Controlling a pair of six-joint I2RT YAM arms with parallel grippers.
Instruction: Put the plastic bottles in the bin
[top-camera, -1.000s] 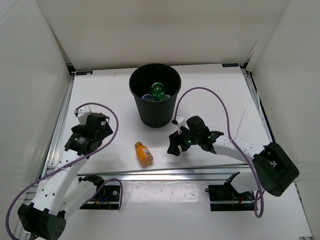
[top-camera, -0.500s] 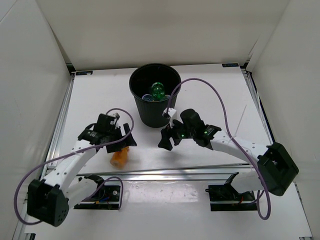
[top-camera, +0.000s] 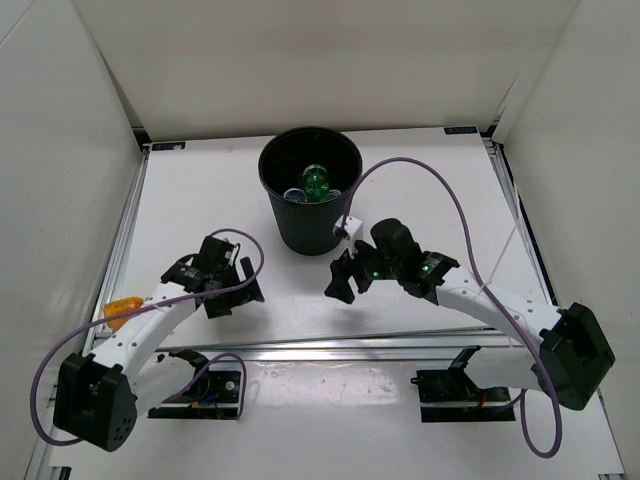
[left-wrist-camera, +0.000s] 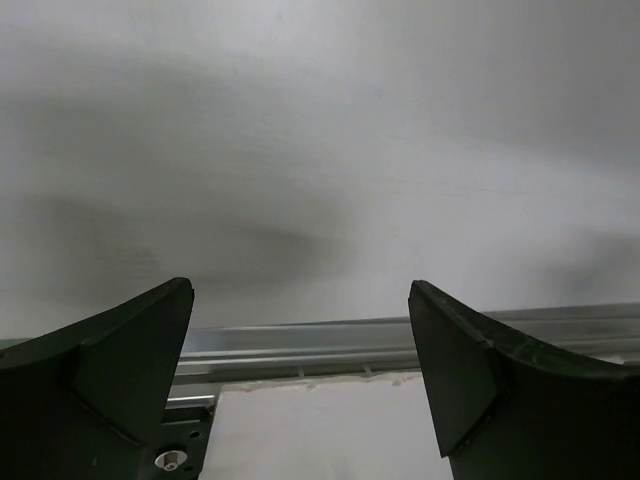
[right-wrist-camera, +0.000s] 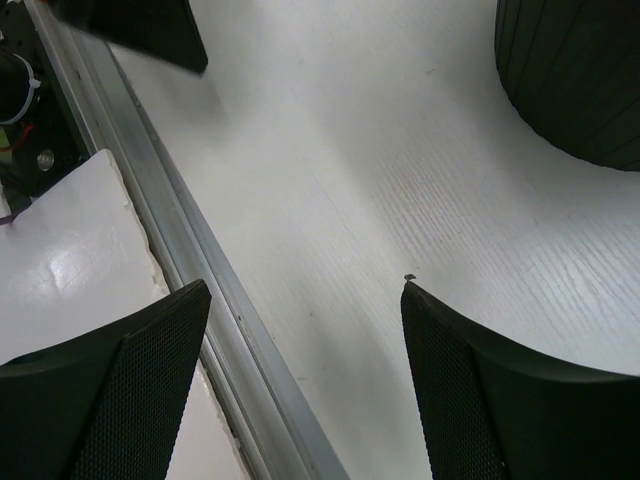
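The black bin (top-camera: 310, 226) stands at the back middle of the table. Inside it I see the green bottle (top-camera: 317, 182) and clear bottles (top-camera: 294, 195). The short orange bottle (top-camera: 122, 308) lies at the far left, on the table's side rail beside the left arm. My left gripper (top-camera: 232, 296) is open and empty over the table's front left; in its wrist view (left-wrist-camera: 300, 290) only bare table and the front rail lie between the fingers. My right gripper (top-camera: 341, 281) is open and empty in front of the bin; its wrist view (right-wrist-camera: 305, 290) shows the bin's wall (right-wrist-camera: 580, 80) at top right.
An aluminium rail (top-camera: 330, 345) runs along the table's front edge and another along the left side (top-camera: 118, 250). White walls enclose the table at the back and sides. A finger of the left gripper (right-wrist-camera: 150, 30) shows at the top left of the right wrist view.
The orange bottle has gone from the front middle of the table to the left rail. The left gripper swung in toward the middle. The right gripper shifted a little.
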